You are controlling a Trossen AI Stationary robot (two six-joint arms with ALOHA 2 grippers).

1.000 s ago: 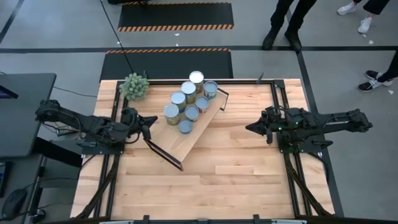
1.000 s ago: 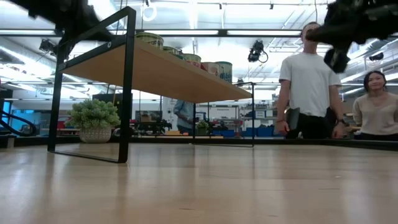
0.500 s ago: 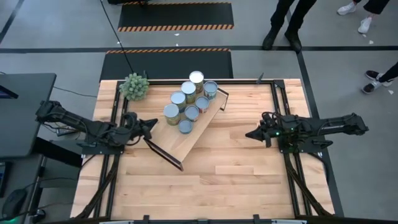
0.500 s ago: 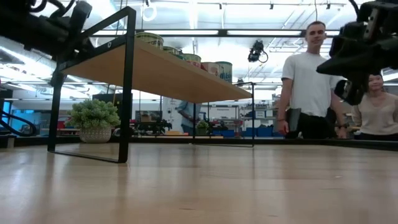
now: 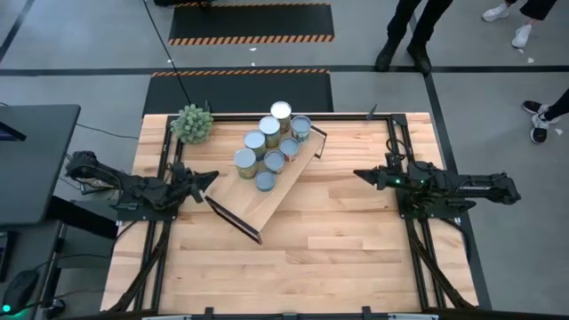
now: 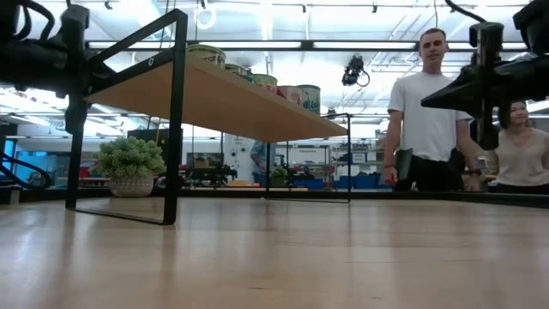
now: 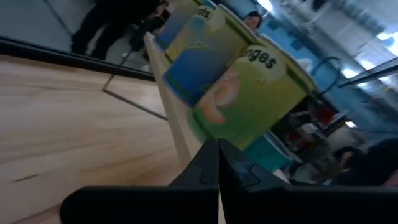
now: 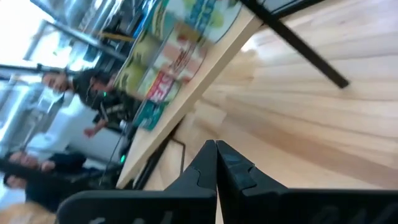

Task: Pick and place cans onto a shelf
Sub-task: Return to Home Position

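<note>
Pale wood and black metal make up most of this scene. Eight cans (image 5: 255, 141) stand in a tight cluster on the shelf (image 5: 251, 210), which lies slanted across the upper middle of the high view, and no can shows on the desk (image 5: 311, 267) around it. Judged from that, the placing looks finished, and all that seems left is for both arms to settle at rest. The left hand (image 5: 212, 175) hangs left of centre, just beside the shelf's lower-left end, its fingers pressed together on nothing. The right hand (image 5: 357, 174) sits right of centre, well apart from the shelf, also closed and empty. The cans are short cylinders with flat round tops in silver, white and bluish grey. The left wrist view shows glossy printed labels, green and blue, wrapped around their sides. The shelf is a long, smooth board of light wood carried on thin black metal end frames. In the low view it stands raised above the desk, with the cans lined along its top. The desk is butcher-block, made of narrow strips with visible grain and a soft sheen. A spiky green plant (image 5: 193, 123) in a pale pot sits at the desk's upper-left corner, beside the shelf and apart from the cans.
</note>
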